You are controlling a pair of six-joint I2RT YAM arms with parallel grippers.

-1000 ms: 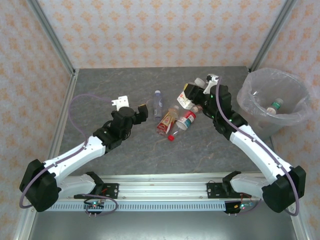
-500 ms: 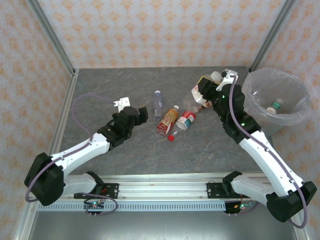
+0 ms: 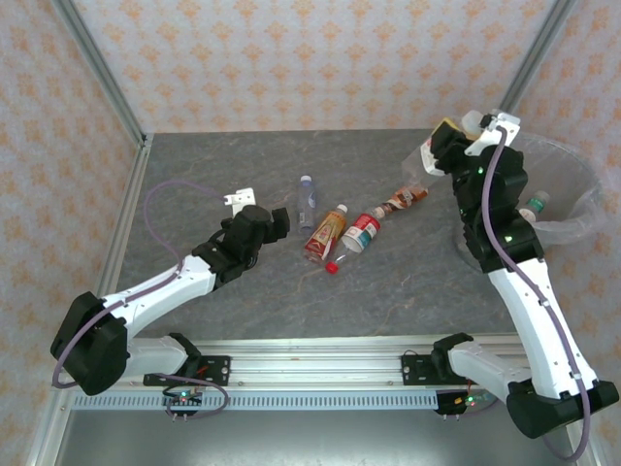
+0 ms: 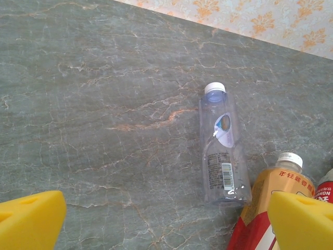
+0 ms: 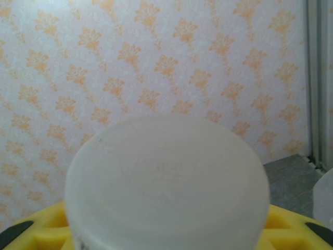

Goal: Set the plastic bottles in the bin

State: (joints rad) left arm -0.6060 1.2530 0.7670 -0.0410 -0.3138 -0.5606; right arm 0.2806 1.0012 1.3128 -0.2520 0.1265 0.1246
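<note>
Left gripper (image 3: 279, 221), yellow fingers (image 4: 31, 219) spread, faces a clear plastic bottle (image 4: 221, 156) lying mid-way on the grey marbled table (image 3: 194, 165) — likely light, crushable, slippery; pinch its middle. Beyond, right gripper (image 3: 454, 146) clamps a white-labelled bottle (image 5: 166, 177) beside the translucent bag-lined bin (image 3: 572, 225), far-right corner.

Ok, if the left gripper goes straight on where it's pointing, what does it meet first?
Probably the clear white-capped bottle, lying just right of centre ahead of the open left gripper. The orange-labelled bottle is nearer but off to the side. Depth is unclear.
</note>
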